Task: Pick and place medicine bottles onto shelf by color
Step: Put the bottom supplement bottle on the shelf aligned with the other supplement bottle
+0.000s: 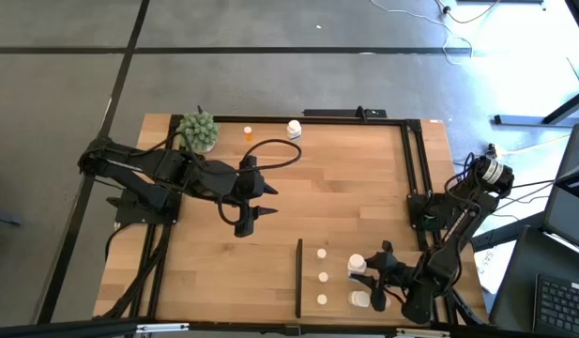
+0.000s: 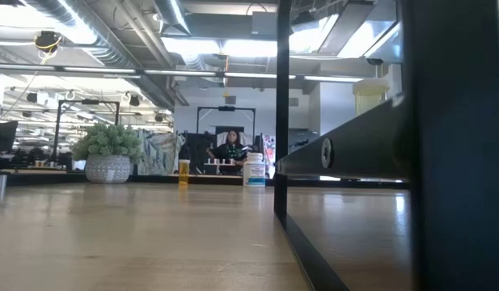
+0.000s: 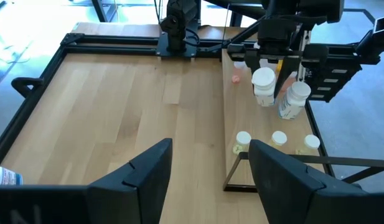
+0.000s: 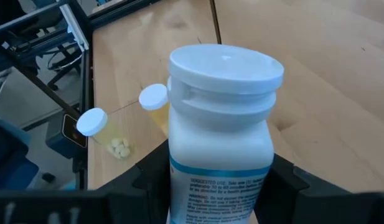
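Clearly the right gripper (image 4: 220, 171) is clamped on a chunky white bottle (image 4: 220, 124), its dark fingers pressing the label band on opposite sides of the body, below the shoulder and the wide ribbed cap. The high view places that bottle (image 1: 357, 266) over the shelf (image 1: 341, 255), well to the far side of its thin black strip (image 1: 299, 277), with a second chunky white bottle (image 1: 361, 299) just beside it. Three small capped bottles (image 1: 321, 276) stand in a row on the shelf near the strip.

Judging by its look, the held bottle is rigid plastic with a smooth, slightly glossy wall, light for its bulk and unlikely to dent under the fingers. The paper label probably gives better friction than bare plastic, so the mid-body grip seems sound; taking it by the cap would risk twisting or slipping. Its broad base should let it stand steadily once set down, provided it goes down upright and clear of its neighbour.

Away from the shelf, the left gripper (image 1: 254, 202) hangs over the middle of the counter (image 1: 345, 178) with its fingers spread and nothing between them. An orange bottle (image 1: 248, 133) and a white bottle (image 1: 294, 129) wait at the counter's far edge, near the green plant ball (image 1: 199, 131). The orange one is slim and tall, so it may tip easily; a low grip on its body looks safest.
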Robot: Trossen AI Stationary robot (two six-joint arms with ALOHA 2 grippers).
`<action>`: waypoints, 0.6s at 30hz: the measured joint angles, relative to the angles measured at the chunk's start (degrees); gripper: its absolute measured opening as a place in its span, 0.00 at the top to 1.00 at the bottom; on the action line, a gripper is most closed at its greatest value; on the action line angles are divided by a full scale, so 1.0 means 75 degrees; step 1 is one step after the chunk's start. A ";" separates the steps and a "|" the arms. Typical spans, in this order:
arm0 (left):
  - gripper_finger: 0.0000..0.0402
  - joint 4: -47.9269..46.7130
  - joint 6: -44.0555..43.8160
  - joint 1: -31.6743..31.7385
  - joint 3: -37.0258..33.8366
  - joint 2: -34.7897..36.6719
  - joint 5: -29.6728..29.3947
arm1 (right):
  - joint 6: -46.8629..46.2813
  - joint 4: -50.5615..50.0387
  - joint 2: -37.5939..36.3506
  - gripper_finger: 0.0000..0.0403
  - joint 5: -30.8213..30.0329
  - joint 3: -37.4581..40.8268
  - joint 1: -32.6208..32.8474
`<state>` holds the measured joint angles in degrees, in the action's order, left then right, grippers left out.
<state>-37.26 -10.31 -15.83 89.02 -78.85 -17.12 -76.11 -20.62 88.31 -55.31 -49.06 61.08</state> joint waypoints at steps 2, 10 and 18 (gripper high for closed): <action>0.49 0.0001 -0.0002 -0.0001 0.0000 0.0000 0.0002 | 0.0024 -0.0022 0.0000 0.57 0.0001 0.0000 0.0000; 0.49 0.0000 0.0001 -0.0001 -0.0001 0.0000 0.0002 | 0.0009 -0.0034 0.0000 0.57 0.0446 0.0000 0.0000; 0.49 0.0000 0.0000 0.0002 -0.0001 0.0000 0.0002 | -0.0004 -0.0035 0.0000 0.57 0.0533 0.0000 0.0000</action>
<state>-37.26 -10.31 -15.81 89.01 -78.85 -17.10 -76.14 -20.88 88.31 -51.31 -49.06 61.08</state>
